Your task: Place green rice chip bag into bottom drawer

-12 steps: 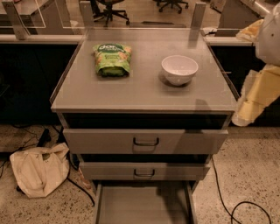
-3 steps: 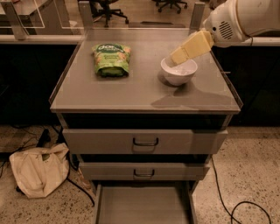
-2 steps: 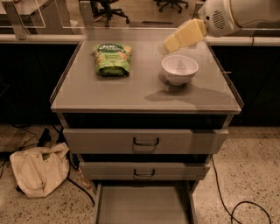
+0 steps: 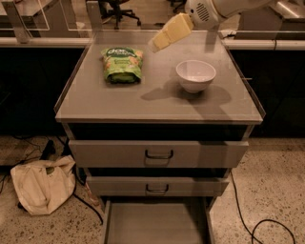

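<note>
The green rice chip bag (image 4: 122,64) lies flat on the back left of the grey cabinet top (image 4: 114,102). My gripper (image 4: 162,40) hangs in the air above the cabinet top, just right of the bag and behind the white bowl, at the end of the white arm (image 4: 217,9) that reaches in from the upper right. It holds nothing that I can see. The bottom drawer (image 4: 157,224) is pulled out at the foot of the cabinet, and its flat grey floor is bare.
A white bowl (image 4: 195,75) stands on the cabinet top right of the bag. The two upper drawers (image 4: 158,153) stand slightly ajar. A beige cloth sack (image 4: 42,183) and cables lie on the floor to the left; another cable runs at the right.
The arm has swung from the right side of the cabinet up over its top, and the gripper has moved left from above the bowl toward the bag.
</note>
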`<state>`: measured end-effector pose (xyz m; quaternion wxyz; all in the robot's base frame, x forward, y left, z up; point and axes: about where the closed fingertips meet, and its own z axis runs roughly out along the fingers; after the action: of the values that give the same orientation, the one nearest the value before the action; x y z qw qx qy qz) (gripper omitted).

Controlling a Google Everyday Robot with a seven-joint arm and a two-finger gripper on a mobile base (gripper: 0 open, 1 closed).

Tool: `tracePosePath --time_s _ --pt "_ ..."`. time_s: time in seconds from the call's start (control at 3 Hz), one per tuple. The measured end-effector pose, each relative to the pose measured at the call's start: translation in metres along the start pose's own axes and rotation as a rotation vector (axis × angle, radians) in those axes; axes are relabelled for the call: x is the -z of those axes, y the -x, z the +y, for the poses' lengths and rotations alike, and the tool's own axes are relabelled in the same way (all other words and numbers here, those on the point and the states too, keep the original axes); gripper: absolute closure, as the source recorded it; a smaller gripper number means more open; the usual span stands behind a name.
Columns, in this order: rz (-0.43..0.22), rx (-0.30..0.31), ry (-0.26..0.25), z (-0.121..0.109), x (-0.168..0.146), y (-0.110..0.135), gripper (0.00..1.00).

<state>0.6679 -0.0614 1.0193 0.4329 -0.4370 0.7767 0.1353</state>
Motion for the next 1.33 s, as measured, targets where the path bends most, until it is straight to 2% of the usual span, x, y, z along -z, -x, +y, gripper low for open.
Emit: tracePosePath --time_s 0.33,0.67,1.0,1.33 --pt "0.061 0.03 0.035 0.004 -0.036 0.01 0.0" --pt "0.061 0.03 0.035 0.004 -0.036 0.01 0.0" --pt "0.073 0.003 0.009 -0.002 -0.045 0.005 0.0" --pt "0.099 -0.012 -0.001 -0.012 -0.066 0.002 0.0"
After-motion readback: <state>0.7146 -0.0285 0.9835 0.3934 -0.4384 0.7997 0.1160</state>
